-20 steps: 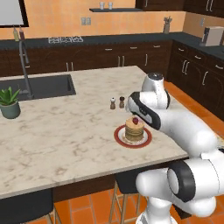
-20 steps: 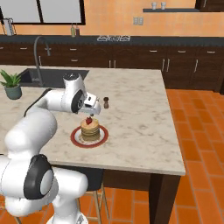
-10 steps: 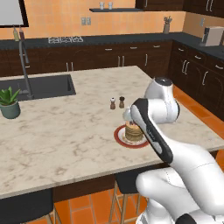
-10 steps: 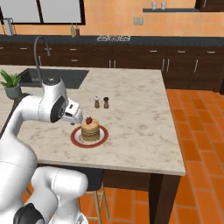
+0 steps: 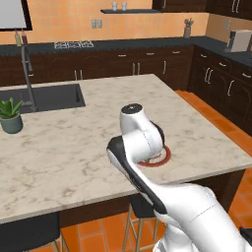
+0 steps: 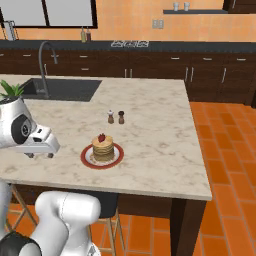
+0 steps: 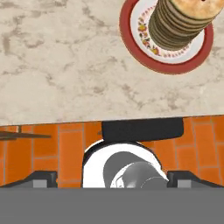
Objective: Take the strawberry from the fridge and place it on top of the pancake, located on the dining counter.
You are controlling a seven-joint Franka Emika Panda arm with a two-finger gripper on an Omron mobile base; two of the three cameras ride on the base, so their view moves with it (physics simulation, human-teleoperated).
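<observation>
1. You've got the strawberry (image 6: pixel 102 137) sitting right on top of the pancake (image 6: pixel 103 147) stack, which sits on the red-rimmed plate (image 6: pixel 90 161). So it's on the counter (image 6: pixel 165 135), close to the near edge.
2. In the left base view, your arm hides most of the stack; just an arc of the plate (image 5: pixel 162 158) peeks out beside the elbow.
3. The gripper (image 6: pixel 41 154) hangs off to the side of the plate, near the counter's front edge, well apart from the stack and holding nothing. Your fingers (image 7: pixel 42 178) are spread wide, one at each bottom corner of the hand view.
4. The hand view looks down over the counter's near edge: the plate (image 7: pixel 131 41) and pancake (image 7: pixel 183 22) sit at the top right, with orange floor tiles (image 7: pixel 70 148) and a dark stool seat (image 7: pixel 142 129) below.
5. Two little shakers (image 6: pixel 116 117) stand just behind the plate, toward the middle of the counter.
6. The sink (image 6: pixel 62 89), tap (image 6: pixel 44 60) and potted plant (image 5: pixel 11 116) are at the far left end.
</observation>
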